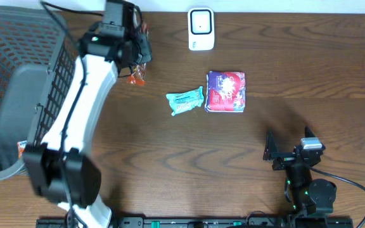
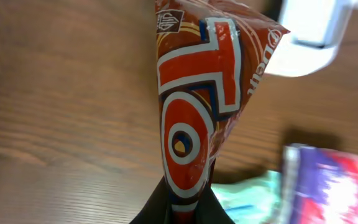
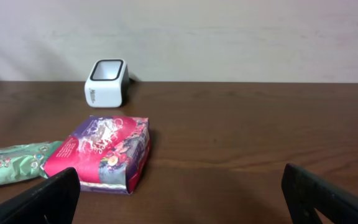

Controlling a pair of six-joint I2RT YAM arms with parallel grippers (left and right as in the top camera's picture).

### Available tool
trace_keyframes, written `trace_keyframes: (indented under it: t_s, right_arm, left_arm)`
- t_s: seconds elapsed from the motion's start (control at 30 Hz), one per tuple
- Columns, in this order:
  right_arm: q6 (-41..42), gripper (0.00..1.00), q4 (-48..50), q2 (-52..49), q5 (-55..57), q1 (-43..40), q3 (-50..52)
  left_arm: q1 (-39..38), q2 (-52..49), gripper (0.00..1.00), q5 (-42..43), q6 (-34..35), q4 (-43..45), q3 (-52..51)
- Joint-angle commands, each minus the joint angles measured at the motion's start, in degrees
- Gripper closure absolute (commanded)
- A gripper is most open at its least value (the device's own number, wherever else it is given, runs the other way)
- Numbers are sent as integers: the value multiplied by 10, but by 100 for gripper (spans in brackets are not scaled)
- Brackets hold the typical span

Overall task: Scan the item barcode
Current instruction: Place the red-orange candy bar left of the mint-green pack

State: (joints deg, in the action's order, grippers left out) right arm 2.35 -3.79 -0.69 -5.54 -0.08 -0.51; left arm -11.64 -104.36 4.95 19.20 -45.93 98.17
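My left gripper [image 1: 136,56] is shut on a red, orange and white snack packet [image 1: 137,75], the item, held above the table at the back left. In the left wrist view the packet [image 2: 197,106] stands up from the pinched jaws of the left gripper [image 2: 188,210] and fills the middle of the frame. No barcode shows on it. The white scanner [image 1: 201,28] stands at the back centre, to the right of the packet, and appears blurred [image 2: 309,31] behind it. My right gripper [image 1: 272,152] rests open near the front right, with nothing between its fingers [image 3: 48,199].
A purple-and-pink packet [image 1: 226,91] and a teal packet [image 1: 185,101] lie side by side mid-table, in front of the scanner [image 3: 106,84]. A grey wire basket [image 1: 18,82] fills the left edge.
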Motion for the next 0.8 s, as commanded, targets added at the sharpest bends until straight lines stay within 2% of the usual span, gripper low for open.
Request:
trace_keyframes:
  t_s: [0.0,0.23,0.37,0.4,0.47,0.5,0.6,0.77]
  right_arm:
    - [4,1,-1,3,1,9,2]
    - [4,1,-1,3,1,9,2]
    - [4,1,-1,3,1,9,2]
    - [4,1,-1,3,1,9,2]
    - [4,1,-1,3,1,9,2]
    - [4,1,-1,3,1,9,2]
    - [4,1,-1,3,1,9,2]
    - [4,1,-1,3,1,9,2]
  left_arm:
    - [0,-52,92,-47,-11,-3,-1]
    - [-10,-127,93,-39,40,-10,-1]
    - [-26,-153,92,-22,43,-11,-1]
    - [-33,-157,86,-21,42,-11,-1]
    - [-40,-158,53,-21,42,-11,-1]
    - [-42,-158,45,-21,42,-9,-1]
    - [-44,-155,37,-21,29,-10,1]
    - [-29,-116,36,-22,-4,-12,17]
